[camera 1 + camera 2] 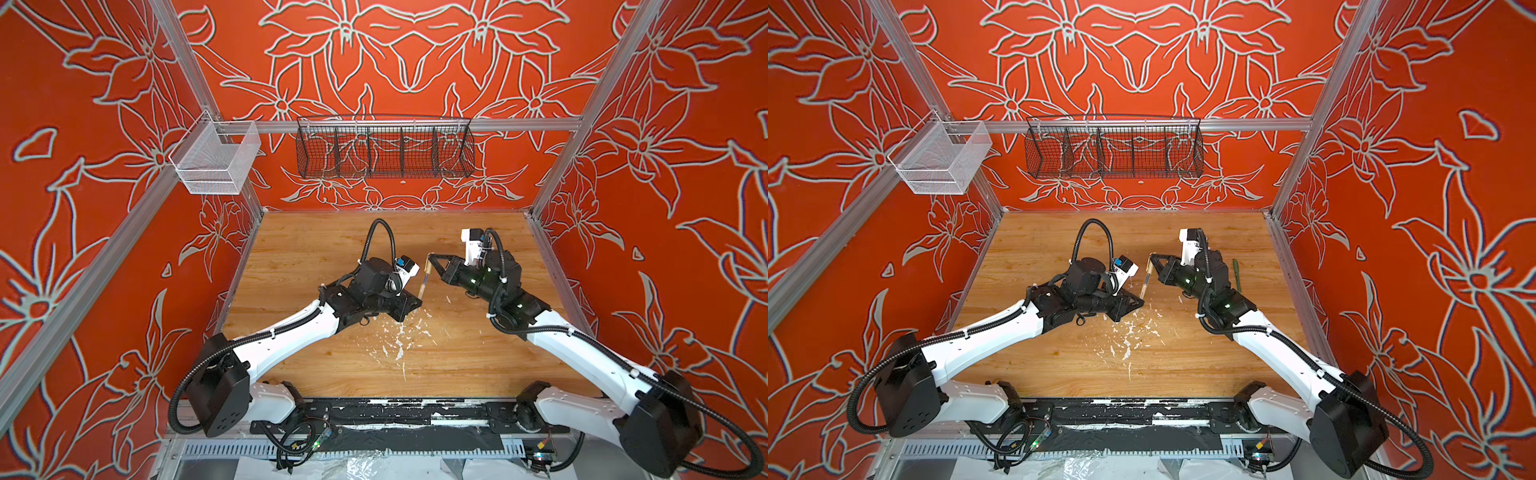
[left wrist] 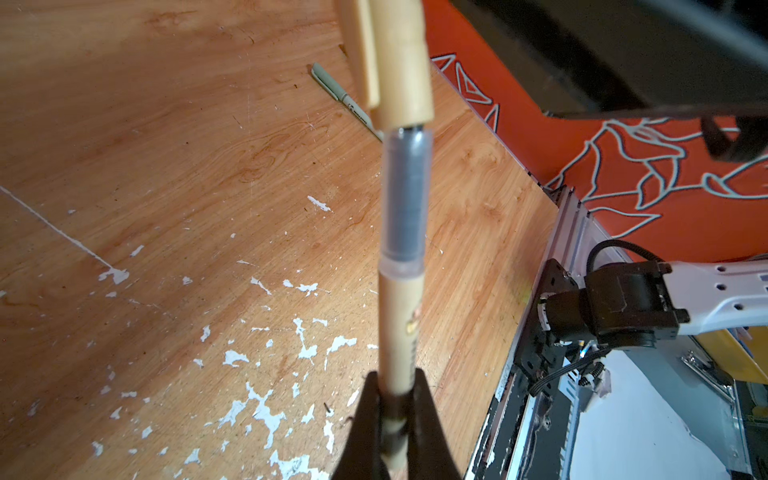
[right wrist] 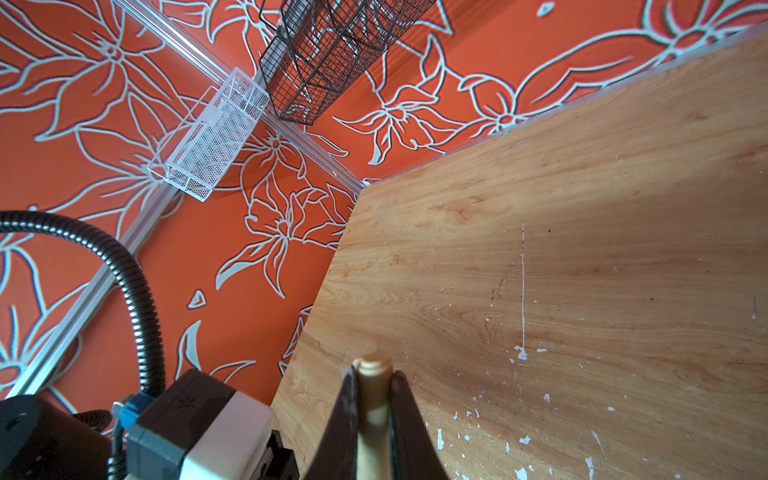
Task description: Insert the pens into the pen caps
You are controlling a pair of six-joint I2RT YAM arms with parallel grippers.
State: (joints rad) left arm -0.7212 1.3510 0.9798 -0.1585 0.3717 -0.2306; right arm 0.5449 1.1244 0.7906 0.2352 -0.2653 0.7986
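Note:
My left gripper [image 2: 397,380] is shut on the back end of a tan pen [image 2: 401,316], which stands up from its jaws. The pen's greyish front section [image 2: 405,195] reaches the open mouth of a tan pen cap [image 2: 401,62]; its very tip is hidden there. In the right wrist view my right gripper [image 3: 372,376] is shut on that cap [image 3: 375,363]. In both top views the pen [image 1: 424,279] [image 1: 1145,280] spans the gap between the left gripper [image 1: 417,301] and the right gripper [image 1: 430,257], above mid-table. A green pen [image 2: 340,93] lies on the table.
White paint flecks [image 1: 399,336] mark the wooden table [image 1: 316,249] in front of the grippers. A black wire basket [image 1: 384,151] hangs on the back rail and a white mesh basket [image 1: 216,162] on the left rail. Orange patterned walls and aluminium posts close in the table.

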